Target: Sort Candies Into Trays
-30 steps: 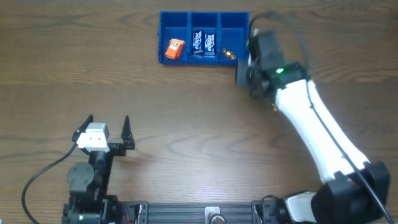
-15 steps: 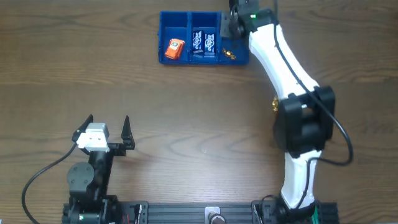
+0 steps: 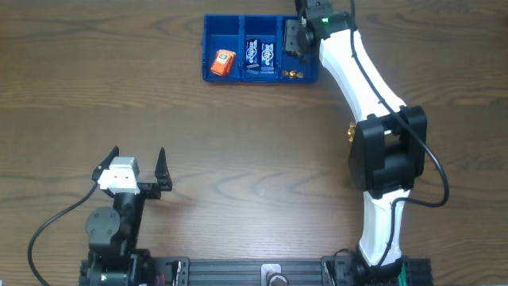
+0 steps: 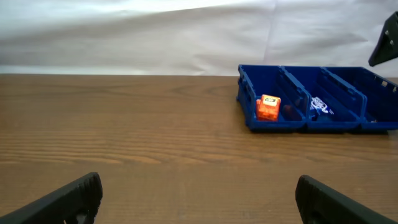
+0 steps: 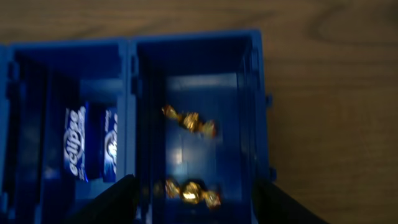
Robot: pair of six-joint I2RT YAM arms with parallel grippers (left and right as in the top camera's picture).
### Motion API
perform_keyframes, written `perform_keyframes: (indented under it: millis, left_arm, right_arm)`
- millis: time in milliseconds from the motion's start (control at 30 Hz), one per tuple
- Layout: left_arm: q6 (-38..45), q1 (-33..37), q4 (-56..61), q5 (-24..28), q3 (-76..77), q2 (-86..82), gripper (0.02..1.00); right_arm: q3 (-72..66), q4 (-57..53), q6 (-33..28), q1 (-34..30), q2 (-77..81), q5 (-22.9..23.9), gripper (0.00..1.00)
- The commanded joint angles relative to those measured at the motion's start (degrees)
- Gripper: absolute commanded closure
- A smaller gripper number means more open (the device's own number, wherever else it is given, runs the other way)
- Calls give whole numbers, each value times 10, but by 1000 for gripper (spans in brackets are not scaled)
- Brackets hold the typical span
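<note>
Three-bay tray (image 3: 206, 48) sits at far centre of table (image 3: 254, 135). Left bay: orange candy (image 3: 225, 63). Mid bay: 2 blue packs (image 3: 259, 54). Right bay: 2 gold candies (image 5: 189, 121). Over right bay hangs right gripper (image 5: 194, 202), fingers apart, nothing betw. them. At near left, left gripper (image 3: 138, 155) is above table, fingers apart, empty, well apart from tray.

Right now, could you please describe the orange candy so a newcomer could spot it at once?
At the far side of the table sits a blue tray with three compartments. The orange candy lies alone in the left one. It alone is orange: the middle holds blue packs, the right gold candies.
</note>
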Motion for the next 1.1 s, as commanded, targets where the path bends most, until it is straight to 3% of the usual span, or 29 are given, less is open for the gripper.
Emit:
perform_keyframes:
  millis: [33, 133, 300, 400, 567, 800, 1100]
  left_arm:
    - [6, 2, -7, 8, -18, -3, 20]
    - [6, 2, -7, 8, -18, -3, 20]
    - [6, 2, -7, 8, -18, -3, 20]
    - [6, 2, -7, 8, -18, -3, 20]
    - [6, 2, -7, 8, -18, -3, 20]
    - [6, 2, -7, 8, -18, -3, 20]
    - [6, 2, -7, 8, -18, -3, 20]
  right_arm:
    - [-21, -35, -38, -20, -106, 17, 382]
    - [-118, -43, -39, -45, -215, 56, 375]
    - [-299, -42, -53, -87, -332, 61, 380]
    - [-400, -33, -47, -117, -338, 21, 380]
    - [-508, 28, -35, -128, -317, 3, 382]
    - [-524, 73, -35, -128, -248, -36, 384]
    - [-525, 87, -35, -128, -213, -34, 386]
